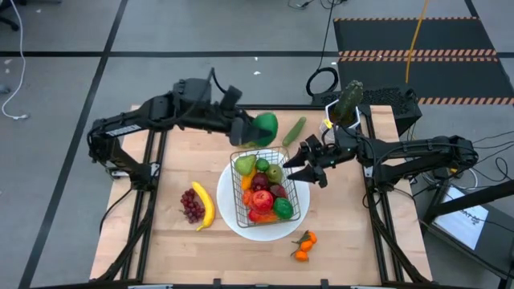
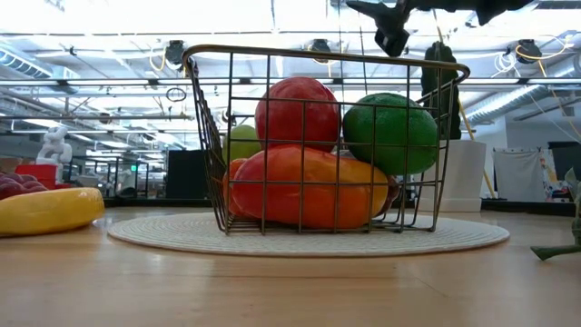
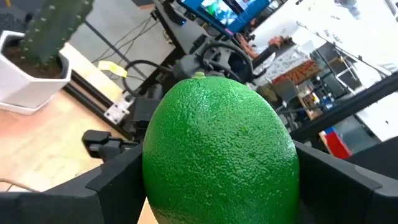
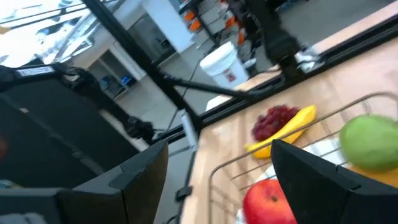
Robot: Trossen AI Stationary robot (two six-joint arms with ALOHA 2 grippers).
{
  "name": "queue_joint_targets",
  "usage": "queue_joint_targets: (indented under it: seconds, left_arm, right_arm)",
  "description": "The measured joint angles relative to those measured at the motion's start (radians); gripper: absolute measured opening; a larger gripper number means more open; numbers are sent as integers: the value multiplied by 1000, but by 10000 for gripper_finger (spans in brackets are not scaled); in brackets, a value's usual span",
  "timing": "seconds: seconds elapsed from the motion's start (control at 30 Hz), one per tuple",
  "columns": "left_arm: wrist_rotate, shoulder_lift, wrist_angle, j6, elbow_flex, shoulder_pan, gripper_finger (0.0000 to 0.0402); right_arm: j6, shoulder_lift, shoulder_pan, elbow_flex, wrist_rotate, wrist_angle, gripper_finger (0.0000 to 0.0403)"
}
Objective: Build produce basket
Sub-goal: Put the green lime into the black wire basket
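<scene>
While your left arm carries fruit toward the basket, read the table from its near edge outward, clock directions taken from the plate's centre in the high view:

Tangerines (image 1: 303,246): at about 5 o'clock, apart from the plate, not yet loaded.

Banana (image 1: 205,205) and purple grapes (image 1: 191,205): at 9 o'clock, side by side just off the plate; you will likely collect these later.

White plate (image 1: 234,215): mid-table, serving as the base under the basket.

Basket (image 1: 268,186): sits on the plate, already holding a pear, red apples, an orange pepper and green pieces; it looks well filled.

Right gripper (image 1: 295,163): at 2 o'clock, hovering at the basket's rim, fingers apart and empty, probably waiting clear of the drop.

Left gripper (image 1: 252,130): at 12 o'clock, just beyond the basket, fingers spread wide around a large green lime (image 3: 221,152), held high so it can clear the wire rim.

Cucumber (image 1: 293,130): at 1 o'clock, beyond the basket, lying loose.

Cactus pot (image 1: 344,108): farthest, at 2 o'clock; leave it out.
</scene>
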Motion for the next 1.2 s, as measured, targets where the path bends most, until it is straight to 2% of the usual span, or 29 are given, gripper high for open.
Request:
queue_joint_targets:
  seconds: [0.17, 0.37, 0.63, 0.8, 0.93, 1.2]
  left_arm:
    - [0, 17, 2, 74, 0, -24, 351]
    - [0, 43, -34, 218, 0, -53, 351]
    - [16, 76, -335, 271, 0, -115, 351]
    - [2, 135, -468, 309, -5, -155, 351]
    - [-7, 196, -530, 283, -4, -186, 351]
    - [-27, 327, -469, 232, -4, -200, 351]
  right_arm:
    - [82, 0, 0, 0, -89, -20, 276]
    - [108, 0, 0, 0, -146, -34, 276]
    - [124, 0, 0, 0, -174, -75, 276]
    - [113, -1, 0, 0, -174, -126, 276]
    - [105, 0, 0, 0, -173, -162, 276]
    - [152, -18, 0, 0, -201, -266, 276]
